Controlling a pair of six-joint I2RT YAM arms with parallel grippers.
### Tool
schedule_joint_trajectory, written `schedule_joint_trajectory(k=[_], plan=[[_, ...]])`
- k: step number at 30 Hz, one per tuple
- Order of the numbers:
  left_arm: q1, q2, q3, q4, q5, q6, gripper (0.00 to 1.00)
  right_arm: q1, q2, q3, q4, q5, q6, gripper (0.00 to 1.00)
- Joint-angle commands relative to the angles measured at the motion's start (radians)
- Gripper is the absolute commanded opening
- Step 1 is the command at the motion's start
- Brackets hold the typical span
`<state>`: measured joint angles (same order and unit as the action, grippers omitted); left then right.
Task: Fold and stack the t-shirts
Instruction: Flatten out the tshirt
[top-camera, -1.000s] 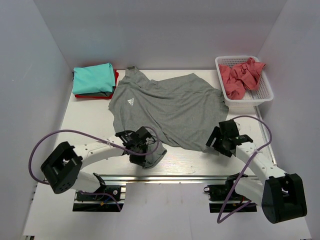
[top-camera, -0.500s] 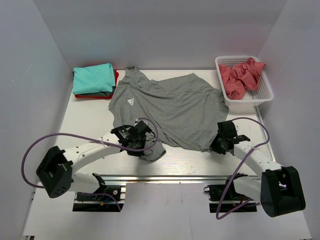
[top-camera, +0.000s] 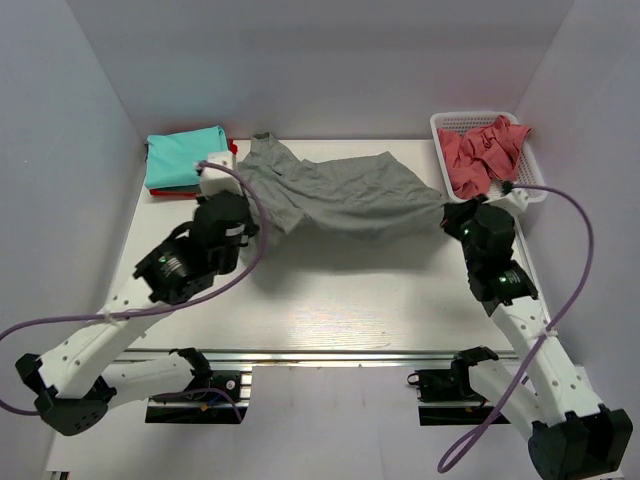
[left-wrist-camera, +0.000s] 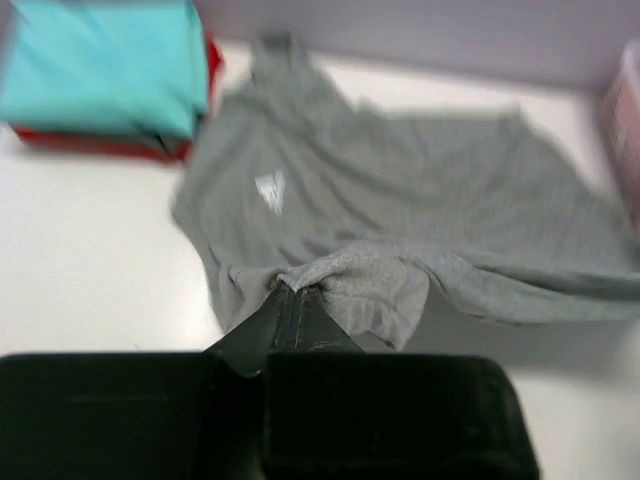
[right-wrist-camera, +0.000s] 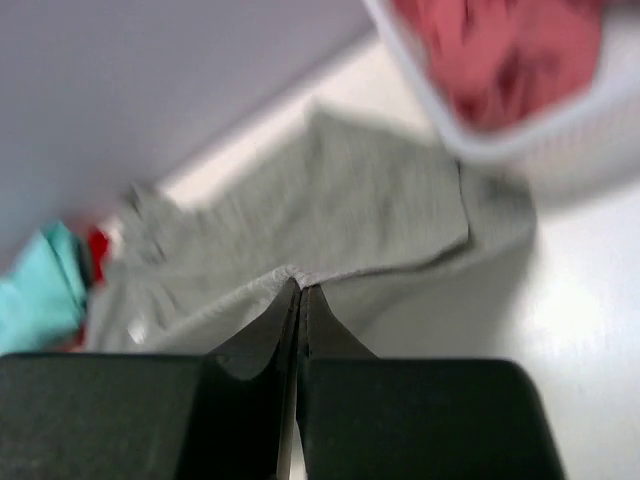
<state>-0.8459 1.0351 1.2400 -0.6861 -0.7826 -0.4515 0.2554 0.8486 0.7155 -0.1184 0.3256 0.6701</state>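
Lifting of the grey t-shirt (top-camera: 345, 195) to spread it looks to be the step in hand: both tools pinch its near edge and hold it up off the surface (top-camera: 330, 300). The cloth hangs in a sagging band between them with a shadow beneath, while the collar end lies on the surface at the far left. The left tool (left-wrist-camera: 297, 292) is clenched on a bunched fold of the grey cloth, with the small white mark (left-wrist-camera: 268, 190) a little beyond it in the wrist view. The right tool (right-wrist-camera: 300, 290) is likewise clamped tight, with a thin edge of the same cloth caught at its tips. The left arm reaches diagonally from its base toward the far left, its wrist near the folded pile where a teal t-shirt (top-camera: 185, 158) lies on a red t-shirt (top-camera: 232, 153). The right arm stretches almost straight up the right side, its wrist just beside the near corner of the basket (top-camera: 535, 192), which holds a crumpled coral-pink t-shirt (top-camera: 482, 150). By the look of it, the fold is not yet begun, and one more shirt waits in the basket. The next move calls for both arms to keep hold and raise the shirt evenly, high off the table, so that it hangs between them. Uneven travel could leave a skewed crease or drag the shirt against the pile.
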Motion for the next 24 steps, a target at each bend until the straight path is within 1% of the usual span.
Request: schedule_joint_trajectory(k=[1,2,3,4,6,7,8,9,10,11,12,13,14,16,19,20,22,23,24], plan=[[0.005,-0.056,0.093,0.169,-0.196,0.212,0.00,-0.002,-0.040,0.087,0.201,0.182,-0.084,0.00],[0.005,-0.066,0.102,0.272,-0.196,0.268,0.00,-0.007,-0.042,0.151,0.206,0.211,-0.110,0.00],[0.005,-0.075,0.102,0.330,-0.196,0.314,0.00,0.002,-0.039,0.172,0.245,0.213,-0.151,0.00],[0.005,-0.084,0.116,0.392,-0.196,0.418,0.00,-0.004,-0.037,0.194,0.259,0.219,-0.168,0.00],[0.005,-0.098,0.147,0.524,-0.172,0.502,0.00,-0.004,-0.034,0.272,0.328,0.231,-0.260,0.00],[0.005,-0.098,0.182,0.557,-0.152,0.577,0.00,-0.004,-0.029,0.294,0.348,0.234,-0.308,0.00],[0.005,-0.098,0.202,0.585,-0.117,0.615,0.00,-0.002,-0.013,0.373,0.352,0.234,-0.331,0.00],[0.005,-0.098,0.225,0.614,-0.043,0.646,0.00,-0.002,-0.003,0.406,0.356,0.227,-0.352,0.00],[0.005,-0.084,0.281,0.614,-0.006,0.695,0.00,-0.002,0.007,0.486,0.365,0.207,-0.421,0.00],[0.005,-0.075,0.317,0.603,0.038,0.718,0.00,-0.005,0.024,0.516,0.367,0.190,-0.441,0.00],[0.005,-0.057,0.352,0.574,0.128,0.729,0.00,0.001,0.033,0.547,0.364,0.143,-0.455,0.00],[0.005,-0.056,0.418,0.574,0.164,0.761,0.00,-0.002,0.056,0.650,0.341,0.130,-0.511,0.00],[0.005,-0.046,0.447,0.574,0.187,0.777,0.00,-0.002,0.067,0.691,0.326,0.124,-0.527,0.00],[0.005,-0.046,0.533,0.574,0.213,0.795,0.00,-0.001,0.115,0.845,0.296,0.113,-0.587,0.00],[0.005,-0.037,0.622,0.629,0.184,0.853,0.00,-0.002,0.150,0.939,0.304,0.150,-0.650,0.00],[0.005,-0.037,0.644,0.643,0.169,0.870,0.00,0.001,0.156,0.982,0.312,0.177,-0.709,0.00],[0.005,-0.027,0.702,0.672,0.099,0.927,0.00,-0.001,0.176,1.038,0.316,0.223,-0.750,0.00],[0.005,-0.027,0.720,0.703,0.070,0.951,0.00,-0.002,0.185,1.052,0.342,0.263,-0.792,0.00],[0.005,-0.017,0.751,0.726,0.004,1.009,0.00,-0.001,0.193,1.074,0.355,0.283,-0.847,0.00]])
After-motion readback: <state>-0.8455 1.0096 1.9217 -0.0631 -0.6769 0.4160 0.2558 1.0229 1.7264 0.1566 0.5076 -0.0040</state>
